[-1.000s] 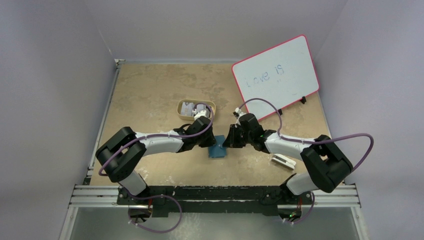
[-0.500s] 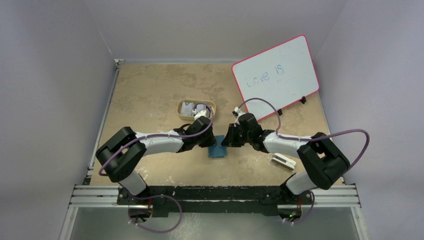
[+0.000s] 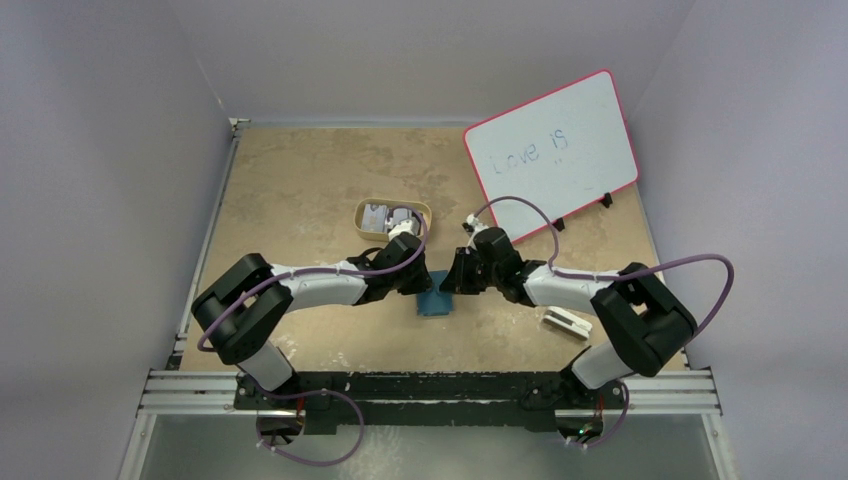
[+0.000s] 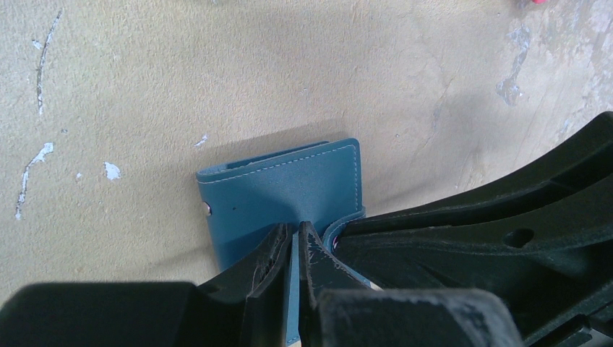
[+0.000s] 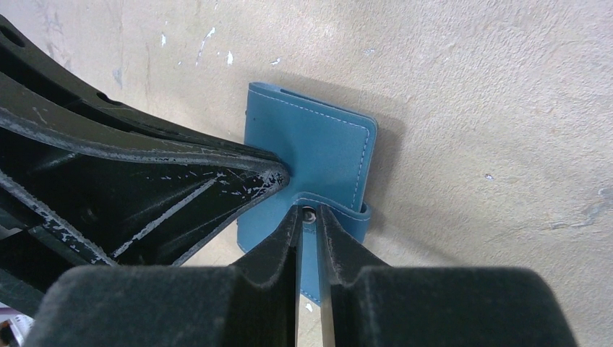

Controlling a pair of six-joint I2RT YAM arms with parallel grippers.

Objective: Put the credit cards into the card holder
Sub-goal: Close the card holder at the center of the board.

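Pinching the card holder [image 3: 436, 298] from both sides, two claws on one teal wallet.
Nearest, a white block [image 3: 566, 322] lies on the table [image 3: 300, 180] by the right arm. Mid-table, the left gripper [image 4: 295, 242] is clamped on a thin leaf of the wallet and the right gripper [image 5: 309, 217] is clamped on its snap tab, the two close beside each other. Behind them the tan tray [image 3: 358, 218] holds pale credit cards [image 3: 378, 216]; farthest back, a whiteboard [image 3: 552, 150] leans at the right.

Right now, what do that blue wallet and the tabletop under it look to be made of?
The card holder looks like leather or faux leather: smooth, matte teal, with pale stitching along its edges. The table seems a tan pressed board, rough and mottled with white scuffs; exact material unclear.
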